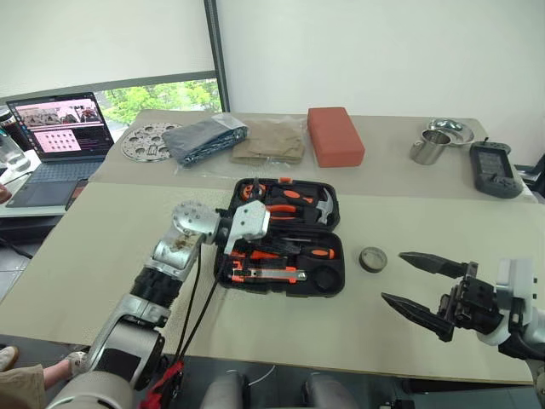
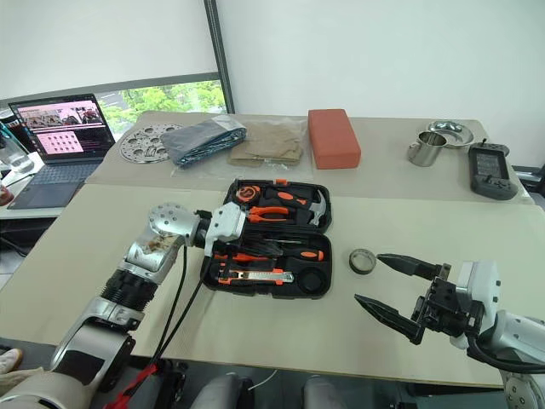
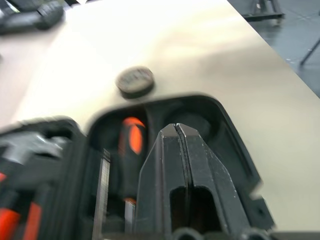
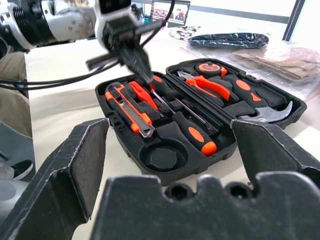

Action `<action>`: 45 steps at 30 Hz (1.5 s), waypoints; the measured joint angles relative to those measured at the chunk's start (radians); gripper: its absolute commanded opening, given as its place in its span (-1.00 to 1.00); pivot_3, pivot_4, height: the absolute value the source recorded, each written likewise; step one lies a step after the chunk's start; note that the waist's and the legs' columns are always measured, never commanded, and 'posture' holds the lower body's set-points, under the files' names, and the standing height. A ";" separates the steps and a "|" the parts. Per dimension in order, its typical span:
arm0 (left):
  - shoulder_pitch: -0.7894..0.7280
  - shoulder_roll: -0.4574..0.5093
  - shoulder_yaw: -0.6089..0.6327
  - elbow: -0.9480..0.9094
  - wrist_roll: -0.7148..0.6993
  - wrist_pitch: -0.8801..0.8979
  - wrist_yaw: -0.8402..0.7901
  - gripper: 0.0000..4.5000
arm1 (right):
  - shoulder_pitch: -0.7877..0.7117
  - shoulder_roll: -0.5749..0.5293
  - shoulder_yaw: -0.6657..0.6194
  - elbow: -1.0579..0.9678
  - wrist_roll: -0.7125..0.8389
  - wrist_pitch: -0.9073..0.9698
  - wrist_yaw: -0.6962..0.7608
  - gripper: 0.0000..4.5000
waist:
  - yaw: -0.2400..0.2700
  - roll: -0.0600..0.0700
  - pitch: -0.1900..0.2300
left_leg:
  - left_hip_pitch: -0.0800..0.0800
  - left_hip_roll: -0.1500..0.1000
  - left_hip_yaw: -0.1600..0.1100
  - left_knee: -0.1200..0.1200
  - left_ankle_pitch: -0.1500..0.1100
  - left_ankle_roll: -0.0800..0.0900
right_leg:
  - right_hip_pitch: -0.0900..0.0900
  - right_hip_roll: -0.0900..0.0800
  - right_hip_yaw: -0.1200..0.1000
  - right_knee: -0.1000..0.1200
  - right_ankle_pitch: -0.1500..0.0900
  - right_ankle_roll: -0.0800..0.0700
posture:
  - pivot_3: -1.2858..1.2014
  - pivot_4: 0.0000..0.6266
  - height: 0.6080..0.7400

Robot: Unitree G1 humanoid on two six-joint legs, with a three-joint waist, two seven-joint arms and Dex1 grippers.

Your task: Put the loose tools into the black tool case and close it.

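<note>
I count one black tool case (image 1: pixel 281 243) lying open flat near the middle of the table (image 1: pixel 102 256), both halves up. In its near half sit one black-and-orange utility knife (image 4: pixel 129 110), two orange-and-black screwdrivers (image 4: pixel 192 131) and one slim orange tool (image 4: pixel 141 94); the round moulded recess (image 4: pixel 162 157) at the corner is bare. The far half holds pliers, a hammer (image 1: pixel 324 204) and a tape measure (image 4: pixel 209 69). One small dark tape roll (image 1: pixel 372 259) lies loose on the table just beside the case, on my right-hand side, apart from it.

The case is hard ribbed plastic with shaped slots; the screwdriver handles are rounded, the knife flat and boxy, the roll a short ring.

My left gripper (image 4: pixel 142 70) hangs over the near half of the case with its two black fingers pressed together and nothing between them. My right gripper (image 1: pixel 413 285) hovers above the table near the front edge, jaws spread wide and empty, well apart from the roll.

Along the far edge: one red-orange block (image 1: pixel 335 135), one steel cup, one shallow steel bowl, one black handheld device (image 1: pixel 494 169), one perforated metal disc (image 1: pixel 149 141) and two bagged flat items (image 1: pixel 238 141). Bare tabletop lies between the case and the front edge and around the roll.
</note>
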 measured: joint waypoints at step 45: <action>0.005 0.024 -0.012 0.177 0.047 -0.034 -0.011 -0.71 | -0.070 -0.128 0.043 0.004 -0.111 0.080 -0.092 1.00 | -0.004 -0.001 -0.006 | 0.000 0.000 0.000 0.000 0.001 0.002 | -0.001 0.000 0.000 0.002 -0.001 0.002 | 0.03 -0.52 1.00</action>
